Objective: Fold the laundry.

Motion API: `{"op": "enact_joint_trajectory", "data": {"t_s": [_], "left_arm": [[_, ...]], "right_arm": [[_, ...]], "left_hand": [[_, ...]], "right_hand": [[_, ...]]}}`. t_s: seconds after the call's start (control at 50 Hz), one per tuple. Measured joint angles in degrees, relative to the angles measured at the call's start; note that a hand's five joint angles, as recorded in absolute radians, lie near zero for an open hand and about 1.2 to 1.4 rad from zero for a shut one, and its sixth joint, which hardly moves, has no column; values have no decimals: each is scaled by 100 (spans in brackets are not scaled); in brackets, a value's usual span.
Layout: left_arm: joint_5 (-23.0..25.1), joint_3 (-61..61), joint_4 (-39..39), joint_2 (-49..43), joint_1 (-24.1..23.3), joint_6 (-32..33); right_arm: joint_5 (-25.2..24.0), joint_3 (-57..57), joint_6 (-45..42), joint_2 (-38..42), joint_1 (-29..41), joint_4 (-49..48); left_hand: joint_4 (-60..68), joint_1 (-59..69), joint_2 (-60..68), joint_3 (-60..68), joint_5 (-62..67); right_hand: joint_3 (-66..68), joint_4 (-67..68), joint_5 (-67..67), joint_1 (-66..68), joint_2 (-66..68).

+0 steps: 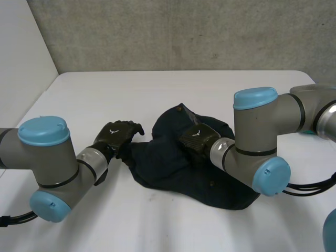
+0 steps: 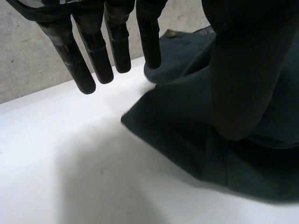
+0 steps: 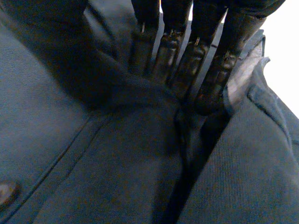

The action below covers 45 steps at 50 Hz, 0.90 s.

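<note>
- Right fingers point(image 3: 187, 70): straight and close together, tips pressed into a crease of the dark garment point(image 1: 163, 165). I hold a fold of the cloth here between thumb and fingers.
- Left fingers point(image 2: 96, 56): straight and slightly spread, hanging just over the bare surface point(image 1: 105, 94) at the garment's edge. My left thumb point(image 2: 243, 70) stands above the cloth, and nothing is caught between it and the fingers.
- Right hand point(image 1: 197, 140): on the garment's middle. Left hand point(image 1: 118, 135): just beside its left edge.
- Garment: a rumpled heap at the middle of the surface, with a button point(image 3: 6, 192) on the cloth below my right palm.
- Step, as I judge it: flattening before the first fold. I should hold the middle with the right, slip the left fingertips under the edge, and pinch one layer only against the thumb. Then I draw it outward, low over the surface.
- Likely fault: catching two layers, which drags the heap instead of spreading it.
</note>
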Motion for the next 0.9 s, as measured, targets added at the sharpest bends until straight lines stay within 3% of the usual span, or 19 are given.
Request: {"op": "enact_joint_trajectory", "data": {"t_s": [0.04, 0.14, 0.3, 0.48, 0.52, 0.54, 0.56, 0.6, 0.62, 0.66, 0.74, 0.9], "left_arm": [[-5, -36, -3, 41, 1, -10], [-64, -171, -39, 281, 28, -42], [-427, -399, -159, 1023, 180, -300], [-465, -457, -360, 1191, 180, -693], [-459, -456, -388, 1173, 156, -710], [-453, -454, -406, 1152, 132, -715], [-453, -454, -406, 1152, 132, -715], [-442, -442, -426, 1102, 93, -706], [-440, -440, -427, 1094, 89, -704], [-434, -423, -428, 1058, 88, -692], [-428, -403, -424, 1021, 117, -678], [-428, -416, -415, 1006, 171, -674]], "right_arm": [[18, -112, 0, 29, 1, -3], [59, -287, 3, -167, -25, -14], [135, -320, 43, -1676, -67, -249], [163, -247, 36, -2337, -65, -392], [167, -229, 29, -2339, -63, -378], [168, -203, 20, -2320, -60, -344], [168, -203, 20, -2320, -60, -344], [167, -146, 7, -2230, -50, -239], [166, -135, 6, -2209, -49, -219], [165, -107, 3, -2061, -39, -110], [143, -131, 26, -1536, -8, 191], [115, -254, 316, -552, 10, 567]], "left_hand": [[-102, -43, -72, -65, -119], [-329, -238, -287, -280, -351], [-773, -690, -766, -743, -841], [-773, -690, -766, -742, -841], [-773, -690, -765, -742, -841], [-773, -690, -766, -742, -841], [-773, -690, -766, -742, -841], [-768, -690, -765, -741, -823], [-768, -690, -765, -742, -823], [-754, -680, -742, -727, -798], [-754, -672, -728, -727, -743], [-754, -672, -728, -727, -743]], "right_hand": [[623, 692, 801, 647, 581], [715, 795, 908, 937, 611], [740, 798, 1023, 994, 611], [741, 798, 1028, 994, 611], [740, 798, 1027, 994, 611], [-65, -38, 315, 287, -273], [-65, -38, 315, 287, -273], [-2185, -2148, -1733, -1530, -2411], [-2185, -2148, -1733, -1530, -2411], [-3574, -3544, -3218, -2608, -3687], [-4244, -4254, -3941, -3160, -4274], [-4347, -4271, -4033, -3188, -4358]]}}
